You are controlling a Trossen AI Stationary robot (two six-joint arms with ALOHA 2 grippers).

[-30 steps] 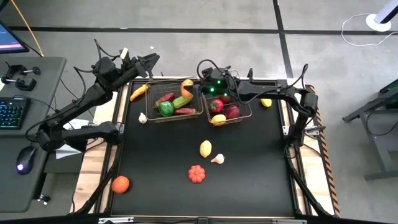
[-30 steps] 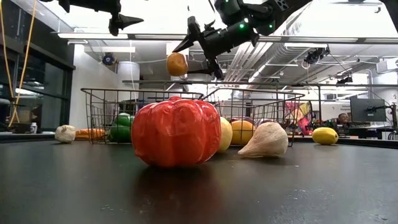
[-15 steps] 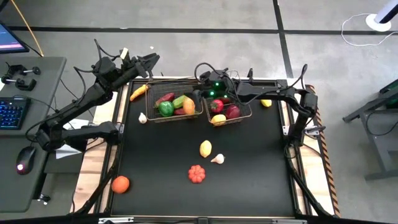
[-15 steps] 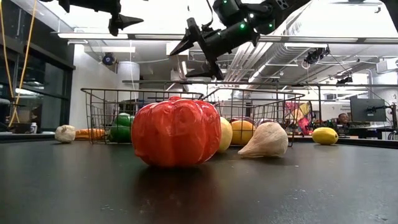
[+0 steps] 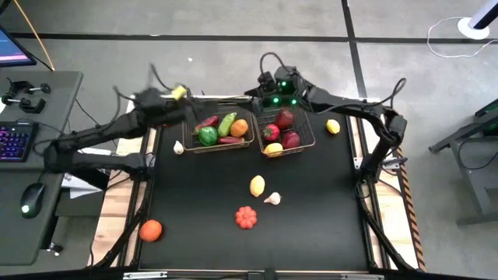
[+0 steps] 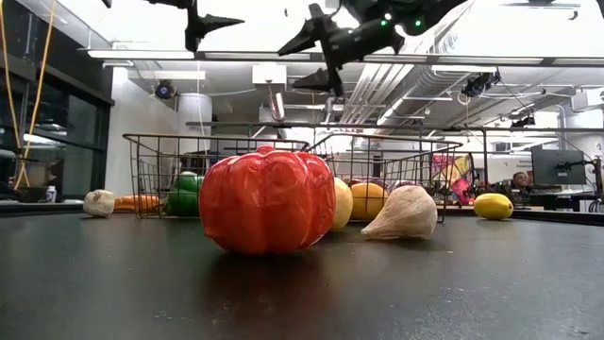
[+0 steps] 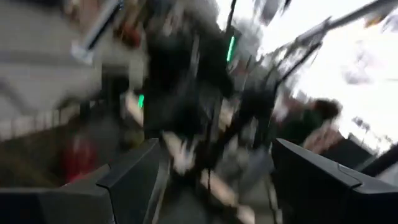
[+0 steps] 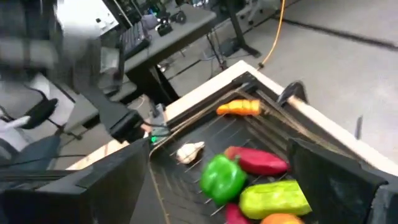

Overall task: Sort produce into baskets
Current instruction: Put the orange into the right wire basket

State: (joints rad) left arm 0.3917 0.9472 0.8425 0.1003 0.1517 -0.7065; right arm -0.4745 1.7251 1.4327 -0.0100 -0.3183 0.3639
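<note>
- Roughly two thirds done, we'd say: the left bronze wire-mesh basket (image 5: 220,132) in the upper middle holds a glossy green pepper (image 5: 207,135), a cucumber, a long red pepper and an orange (image 5: 239,128).
- The right bronze wire-mesh basket (image 5: 286,134) beside it has shiny red apples and a lemon.
- Left on the black counter (image 5: 311,225): ribbed orange-red tomato (image 5: 246,217), yellow lemon (image 5: 257,186), two pale garlic bulbs, another lemon, an orange at lower left, a carrot-like piece at the back.
- Our right tool (image 5: 268,84) hovers above the baskets, fingers wide, holding nothing.
- Our left tool (image 6: 226,19) at upper left is open and empty too.
</note>
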